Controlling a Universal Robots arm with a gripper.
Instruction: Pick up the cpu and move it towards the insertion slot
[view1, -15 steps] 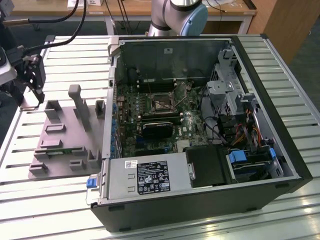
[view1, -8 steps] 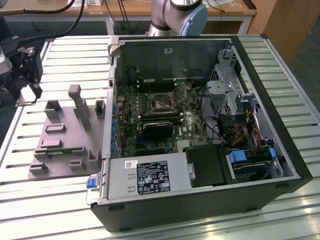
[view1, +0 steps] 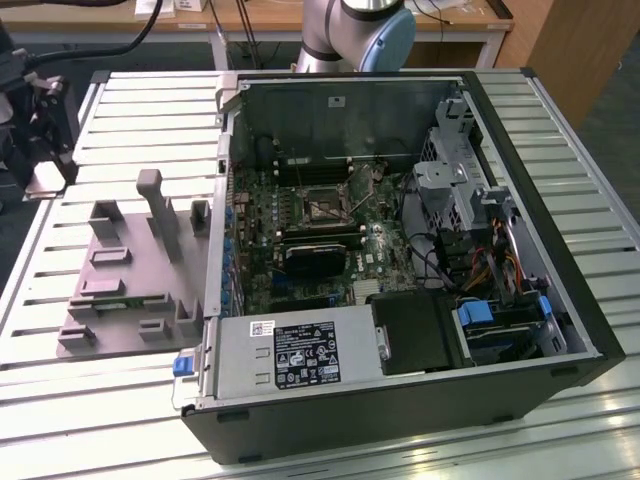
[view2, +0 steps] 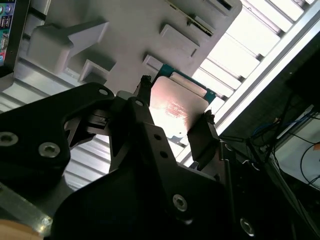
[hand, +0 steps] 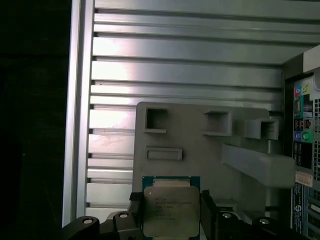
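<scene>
Cpu: pinched at two edges by tool, over grey tray. Computer case, open, exterior view's right: holds insertion slot.

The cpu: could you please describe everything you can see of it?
The cpu is a flat square chip, its shiny silver metal lid printed, on a green-blue board that shows as a thin rim. It sits between the tool's black fingers, which press opposite edges, seemingly raised above the grey tray.
</scene>
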